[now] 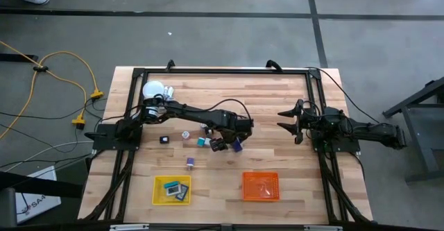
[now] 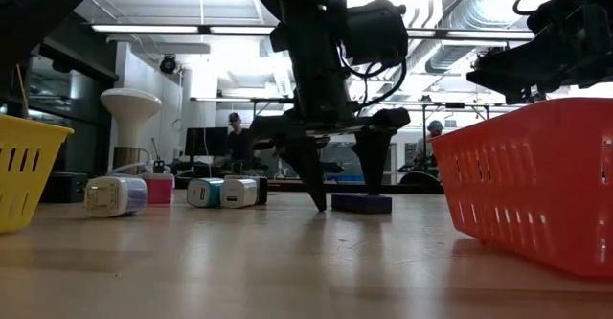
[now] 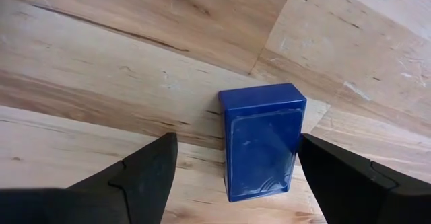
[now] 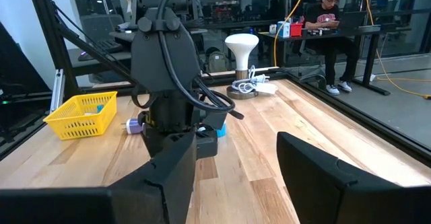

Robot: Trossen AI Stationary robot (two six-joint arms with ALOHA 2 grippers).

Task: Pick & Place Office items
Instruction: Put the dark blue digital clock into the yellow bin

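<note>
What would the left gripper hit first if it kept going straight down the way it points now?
The flat blue rectangular block on the wooden table. The left gripper is open with its fingers either side of the block, so it would likely straddle it and touch the tabletop.

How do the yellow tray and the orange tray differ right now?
The yellow tray holds a few small office items; the orange tray shows none in the high view. The yellow tray sits nearer the left arm's side of the table, the orange tray nearer the right arm's side. Both are mesh trays near the same table edge, apart from the left gripper, which is open around a blue block.
</note>
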